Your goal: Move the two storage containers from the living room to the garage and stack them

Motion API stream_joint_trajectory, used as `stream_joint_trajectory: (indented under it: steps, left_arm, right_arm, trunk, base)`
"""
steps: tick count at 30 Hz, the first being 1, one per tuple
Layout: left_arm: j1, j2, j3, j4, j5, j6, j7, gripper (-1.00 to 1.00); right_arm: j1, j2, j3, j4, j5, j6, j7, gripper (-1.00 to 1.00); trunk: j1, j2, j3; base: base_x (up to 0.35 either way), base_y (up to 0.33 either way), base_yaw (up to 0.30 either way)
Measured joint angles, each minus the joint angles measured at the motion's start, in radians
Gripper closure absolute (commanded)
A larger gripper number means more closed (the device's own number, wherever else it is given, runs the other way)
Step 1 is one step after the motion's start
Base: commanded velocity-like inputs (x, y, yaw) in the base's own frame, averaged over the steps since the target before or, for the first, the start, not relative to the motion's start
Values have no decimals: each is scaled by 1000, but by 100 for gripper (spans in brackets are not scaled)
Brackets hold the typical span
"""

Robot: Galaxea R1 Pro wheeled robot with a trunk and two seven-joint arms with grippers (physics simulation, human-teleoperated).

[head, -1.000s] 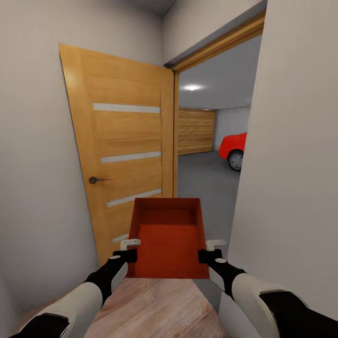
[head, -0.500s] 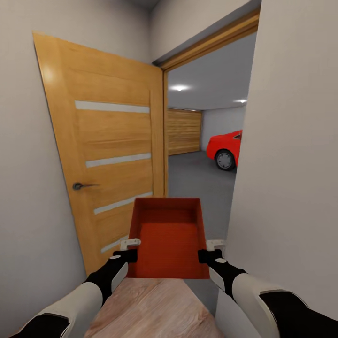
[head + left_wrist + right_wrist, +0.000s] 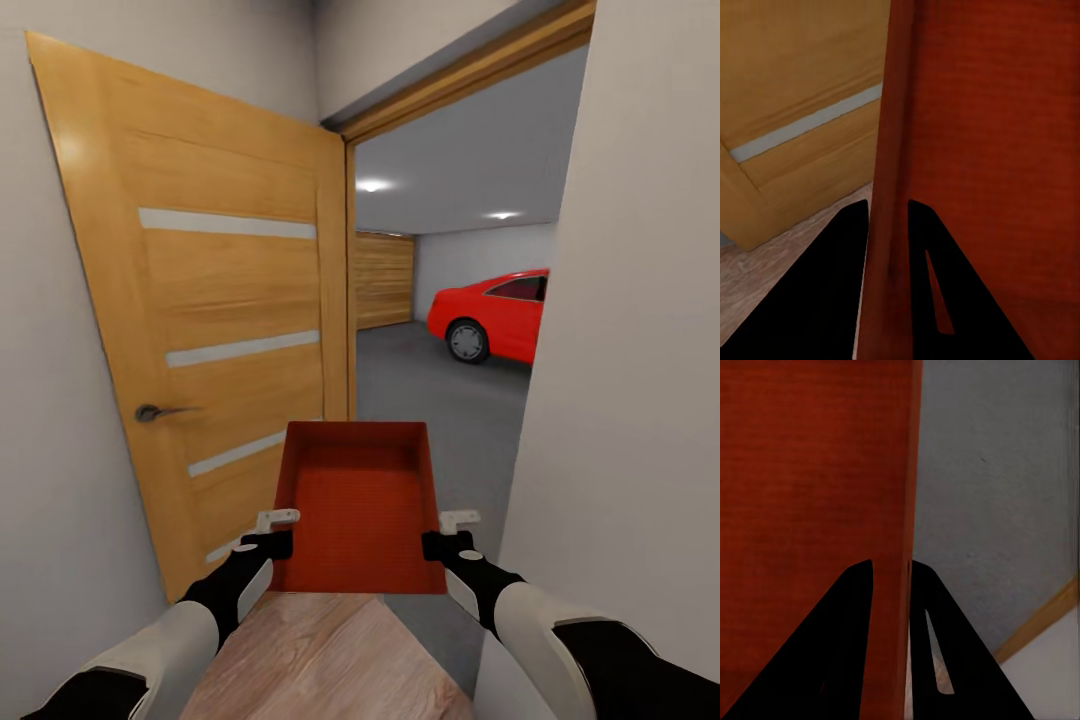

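Orange-red walls sit pinched between black jaws: the left gripper (image 3: 277,532) clamps the storage container (image 3: 360,505) at its 9 o'clock wall, the right gripper (image 3: 447,533) at 3 o'clock. The open box hangs level above wood planks (image 3: 320,660). At 12 o'clock, past the open wooden door (image 3: 220,300), lie the garage floor (image 3: 440,390) and red car (image 3: 495,315).

Looked like a house hallway opening into a garage: open wooden door (image 3: 215,300), plank flooring (image 3: 320,655), red car (image 3: 497,314) parked on grey concrete floor (image 3: 430,390), recessed ceiling lights (image 3: 373,185).
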Motion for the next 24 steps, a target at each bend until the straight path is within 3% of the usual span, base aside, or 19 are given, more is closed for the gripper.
stream_joint_trajectory:
  steps: [24]
  left_arm:
    - [0,1,-3,0,0,6,-1,100]
  right_arm:
    - [0,1,-4,5,1,0,-1,100]
  trunk:
    - [0,0,0]
  base:
    - [268,204,-282]
